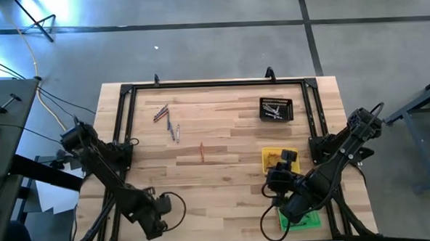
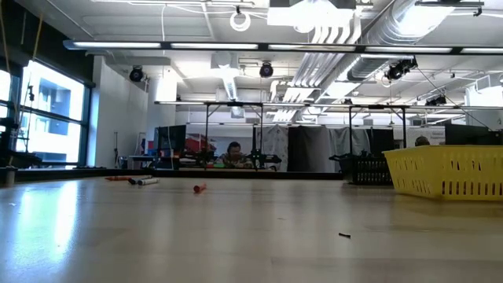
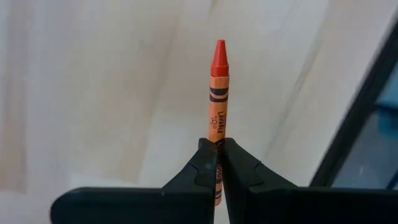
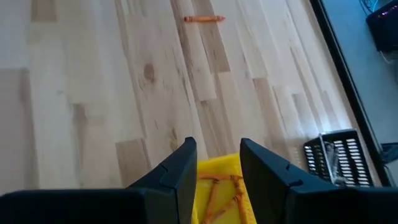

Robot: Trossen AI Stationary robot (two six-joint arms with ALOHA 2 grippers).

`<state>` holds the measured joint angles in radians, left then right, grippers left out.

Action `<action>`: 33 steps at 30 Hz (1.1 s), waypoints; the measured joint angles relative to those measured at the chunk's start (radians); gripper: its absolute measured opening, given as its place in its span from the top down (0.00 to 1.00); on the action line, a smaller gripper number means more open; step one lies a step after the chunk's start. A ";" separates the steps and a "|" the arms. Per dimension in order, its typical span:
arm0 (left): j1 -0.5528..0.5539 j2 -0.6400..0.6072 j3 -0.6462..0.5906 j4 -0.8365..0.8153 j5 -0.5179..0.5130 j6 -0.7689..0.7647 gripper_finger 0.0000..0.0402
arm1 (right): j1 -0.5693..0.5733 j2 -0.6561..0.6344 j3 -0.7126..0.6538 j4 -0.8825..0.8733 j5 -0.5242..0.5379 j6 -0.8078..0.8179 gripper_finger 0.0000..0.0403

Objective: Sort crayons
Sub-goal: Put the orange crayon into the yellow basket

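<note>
My left gripper (image 3: 217, 152) is shut on an orange-red crayon (image 3: 218, 74) near the table's near left corner (image 1: 157, 221). My right gripper (image 4: 217, 155) stands open above the yellow tray (image 4: 219, 163), which holds orange crayons, at the right (image 1: 279, 179). Its fingers have nothing between them. One orange crayon (image 1: 202, 151) lies flat mid-table. Red and grey crayons (image 1: 160, 114) and further grey ones (image 1: 173, 129) lie flat at the far left; they also show in the low view (image 2: 141, 181). My left gripper pinches the orange-red crayon between its two fingers on the wrapped shaft, near the blunt end (image 3: 217, 134). The fingers come from above, pointing steeply down, and lie across the crayon. Its pointed tip (image 3: 219, 50) sticks out past them, clear of the table.
A black tray (image 1: 276, 109) with grey crayons stands at the far right. A green tray (image 1: 310, 219) sits at the near right, partly under my right arm. A black frame (image 1: 213, 84) runs round the table. The wide middle of the wooden top lies bare.
</note>
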<state>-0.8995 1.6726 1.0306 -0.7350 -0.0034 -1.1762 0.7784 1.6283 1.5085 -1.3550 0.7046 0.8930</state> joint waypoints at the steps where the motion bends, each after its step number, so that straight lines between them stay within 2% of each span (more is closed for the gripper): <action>1: 0.001 -0.014 0.002 0.004 -0.038 0.001 1.00 | 0.000 0.000 0.000 -0.011 -0.003 0.000 0.71; 4: 0.002 -0.039 0.000 0.015 -0.194 0.028 1.00 | 0.000 0.000 0.000 -0.048 -0.006 0.008 0.71; 6: 0.002 -0.059 0.001 0.048 -0.343 0.076 1.00 | 0.000 0.000 0.000 -0.082 0.001 0.041 0.71; 12: 0.018 -0.076 0.002 0.217 -0.844 0.306 1.00 | 0.000 0.000 -0.024 -0.112 0.173 0.177 0.71; 15: 0.050 -0.076 0.002 0.373 -1.009 0.462 1.00 | 0.000 -0.001 -0.062 -0.060 0.264 0.208 0.71; 18: 0.091 -0.075 0.002 0.542 -1.067 0.626 1.00 | 0.000 0.000 -0.106 0.028 0.360 0.207 0.71; 24: 0.173 -0.075 0.002 0.802 -1.080 0.890 1.00 | -0.002 0.000 -0.166 0.277 0.523 0.107 0.71; 29: 0.229 -0.075 0.002 0.847 -1.089 0.943 1.00 | -0.015 0.000 -0.170 0.499 0.548 -0.088 0.71; 33: 0.263 -0.075 0.002 0.846 -1.089 0.944 1.00 | -0.039 0.000 -0.170 0.657 0.460 -0.260 0.71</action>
<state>-0.6363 1.5974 1.0328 0.1106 -1.0922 -0.2317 0.7398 1.6279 1.3384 -0.6979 1.1641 0.6333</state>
